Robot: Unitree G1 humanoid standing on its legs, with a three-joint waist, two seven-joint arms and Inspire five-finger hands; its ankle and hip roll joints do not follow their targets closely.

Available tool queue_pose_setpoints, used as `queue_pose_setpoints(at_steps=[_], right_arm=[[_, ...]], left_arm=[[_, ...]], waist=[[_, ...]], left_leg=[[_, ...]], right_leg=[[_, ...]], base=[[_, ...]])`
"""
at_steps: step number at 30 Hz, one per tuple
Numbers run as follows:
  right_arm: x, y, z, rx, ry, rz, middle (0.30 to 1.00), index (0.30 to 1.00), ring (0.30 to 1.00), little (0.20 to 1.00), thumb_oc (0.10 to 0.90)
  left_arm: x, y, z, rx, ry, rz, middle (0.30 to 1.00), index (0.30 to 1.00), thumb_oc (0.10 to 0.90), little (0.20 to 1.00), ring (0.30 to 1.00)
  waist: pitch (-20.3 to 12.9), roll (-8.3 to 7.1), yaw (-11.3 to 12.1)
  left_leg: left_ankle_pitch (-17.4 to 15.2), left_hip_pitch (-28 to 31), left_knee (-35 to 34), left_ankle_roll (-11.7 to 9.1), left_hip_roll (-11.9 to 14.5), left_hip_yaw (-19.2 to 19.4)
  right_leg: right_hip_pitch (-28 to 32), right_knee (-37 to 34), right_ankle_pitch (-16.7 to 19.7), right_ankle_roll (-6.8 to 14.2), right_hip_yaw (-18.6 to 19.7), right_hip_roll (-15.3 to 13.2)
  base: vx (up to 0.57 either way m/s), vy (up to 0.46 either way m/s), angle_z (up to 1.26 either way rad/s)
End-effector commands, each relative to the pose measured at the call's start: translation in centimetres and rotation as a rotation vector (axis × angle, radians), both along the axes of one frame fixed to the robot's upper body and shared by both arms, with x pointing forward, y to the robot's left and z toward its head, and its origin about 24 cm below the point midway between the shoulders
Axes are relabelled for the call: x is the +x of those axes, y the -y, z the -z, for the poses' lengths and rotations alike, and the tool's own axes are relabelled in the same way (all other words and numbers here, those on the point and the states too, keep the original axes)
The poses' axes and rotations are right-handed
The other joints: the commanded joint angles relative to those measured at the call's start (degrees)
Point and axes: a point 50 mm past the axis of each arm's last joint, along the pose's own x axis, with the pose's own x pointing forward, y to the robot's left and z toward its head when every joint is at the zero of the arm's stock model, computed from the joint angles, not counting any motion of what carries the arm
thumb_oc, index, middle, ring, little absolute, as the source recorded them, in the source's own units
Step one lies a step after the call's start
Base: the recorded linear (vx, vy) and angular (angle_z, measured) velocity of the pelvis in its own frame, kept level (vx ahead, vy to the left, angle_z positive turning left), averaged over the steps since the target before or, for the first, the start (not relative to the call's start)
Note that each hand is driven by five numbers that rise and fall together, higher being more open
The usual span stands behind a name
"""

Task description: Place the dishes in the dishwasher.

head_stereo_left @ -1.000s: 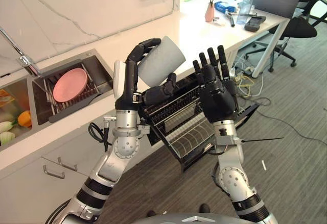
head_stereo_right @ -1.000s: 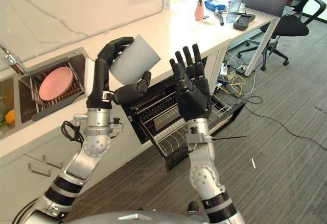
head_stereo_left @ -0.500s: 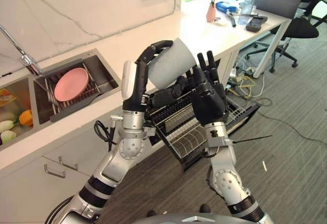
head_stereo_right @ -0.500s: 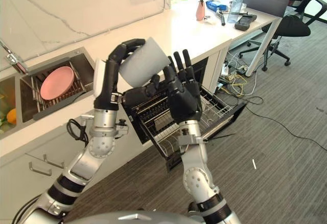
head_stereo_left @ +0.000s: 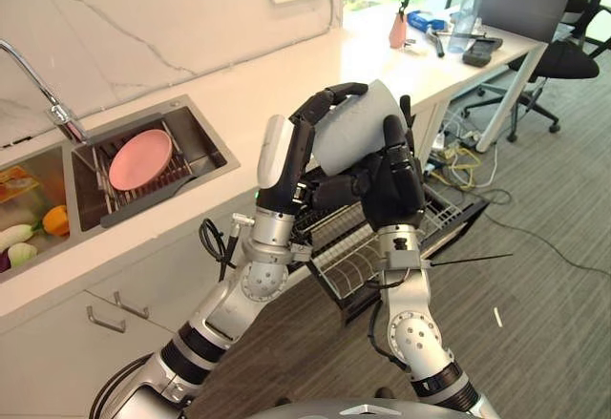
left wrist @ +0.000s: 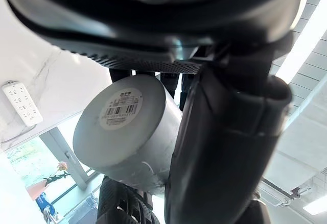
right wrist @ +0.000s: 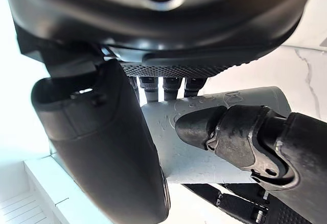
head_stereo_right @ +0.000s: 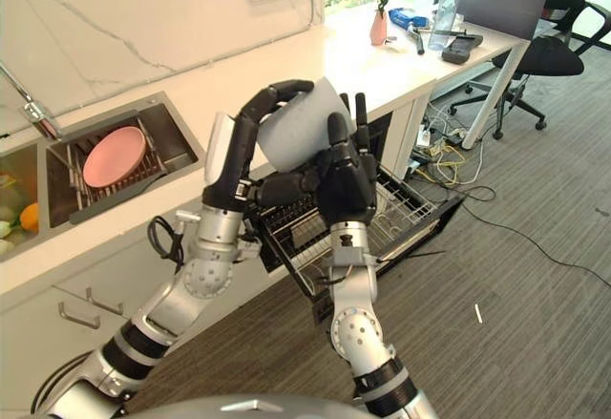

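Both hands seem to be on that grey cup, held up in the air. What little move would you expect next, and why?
Probably the left hand lets go, leaving the grey cup to the right hand. Both hands curl round the cup, and the right one is above the open dishwasher rack.

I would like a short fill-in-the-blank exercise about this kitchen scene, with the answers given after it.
1. The grey cup is held up by the left hand and the ____ hand.
2. The pink plate rests on a rack in the ____.
3. Below the cup, the dishwasher rack stands pulled ____.

Missing words: right; sink; out
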Motion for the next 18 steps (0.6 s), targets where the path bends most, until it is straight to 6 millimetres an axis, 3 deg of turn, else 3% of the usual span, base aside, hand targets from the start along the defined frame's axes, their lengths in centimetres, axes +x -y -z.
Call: queue_pose_setpoints(at_steps=[1,11,18], right_arm=[[0.5,-3.2,-3.7,0.081,0.177,-0.117,0.900,0.900,0.900,0.900,0.800],[0.9,-5.0,-2.9,0.019,0.103,-0.282,0.900,0.900,0.900,0.900,0.800],[1.4,-5.1,-3.2,-0.033,0.107,-0.330,0.900,0.900,0.900,0.900,0.800]], left_arm=[[-1.0,3.9,-5.0,0.025,0.274,0.270,0.300,0.300,0.400,0.300,0.300],[-2.0,6.9,-4.9,0.233,0.180,0.579,0.300,0.300,0.400,0.300,0.300],[-1.9,7.9,-4.5,0.382,0.101,0.703,0.300,0.300,0.400,0.300,0.300]], waist=[[-4.10,-3.73,0.43],[-3.95,-3.27,0.15],[-3.97,-2.99,-0.18]], left_leg=[[-1.52,2.26,0.35,-3.19,2.57,-0.23],[-1.49,2.19,0.35,-3.32,2.38,-0.36],[-1.61,2.38,0.35,-3.39,2.19,-0.45]], right_leg=[[4.73,0.83,-4.88,5.59,1.28,-4.23],[4.62,0.83,-5.01,5.56,1.22,-4.13],[4.84,0.83,-5.06,5.61,1.10,-4.12]], base=[[0.00,0.000,0.00],[0.00,0.002,0.01],[0.00,0.001,0.00]])
